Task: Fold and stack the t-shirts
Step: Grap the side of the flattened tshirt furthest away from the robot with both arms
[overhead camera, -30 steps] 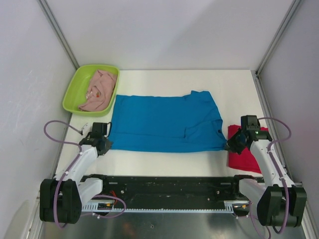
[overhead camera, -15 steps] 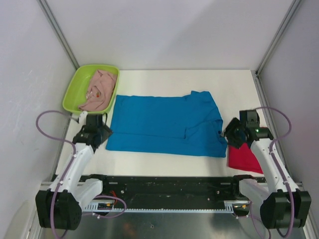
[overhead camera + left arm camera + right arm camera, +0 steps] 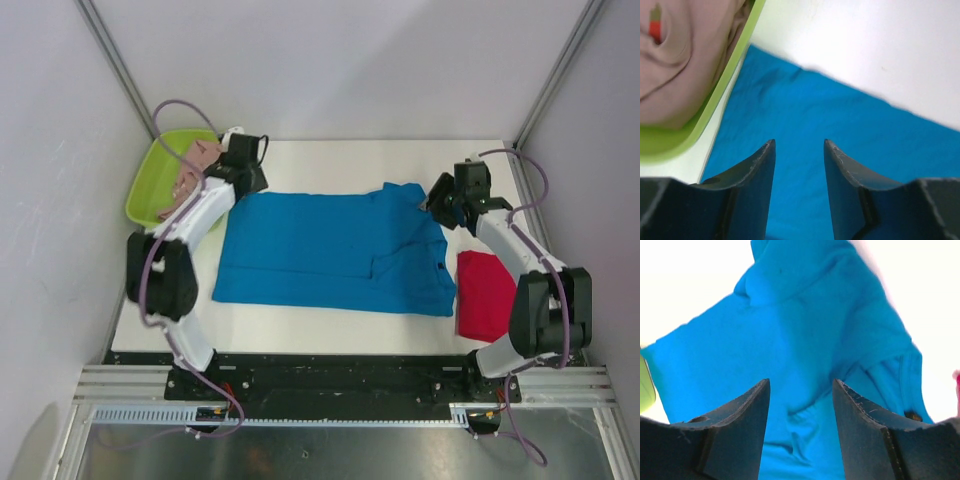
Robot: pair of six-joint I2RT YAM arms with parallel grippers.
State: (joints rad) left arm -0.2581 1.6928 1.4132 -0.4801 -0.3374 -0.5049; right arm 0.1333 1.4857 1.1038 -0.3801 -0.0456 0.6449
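Currently the blue t-shirt (image 3: 330, 250) lies spread on the bench (image 3: 340, 155), the left hand (image 3: 799, 145) open and empty above its far-left corner, the right hand (image 3: 801, 382) likewise open above its far-right corner, the red t-shirt (image 3: 486, 295) folded just beside its right edge, and the pink t-shirt (image 3: 685, 65) crumpled in the green tray (image 3: 142, 190) off its far-left corner.

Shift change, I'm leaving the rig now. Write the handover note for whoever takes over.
Left gripper: open, empty, over the blue shirt's far left corner, beside the tray.
Right gripper: open, empty, over the blue shirt's far right corner.
Blue shirt: lying flat mid-table, neither gripper holding it.
Red shirt: folded, on the table to the right of the blue one.
Pink shirt: crumpled in the tray.
Done: red looks folded.
Left: finish folding blue, fold pink, stack all three.
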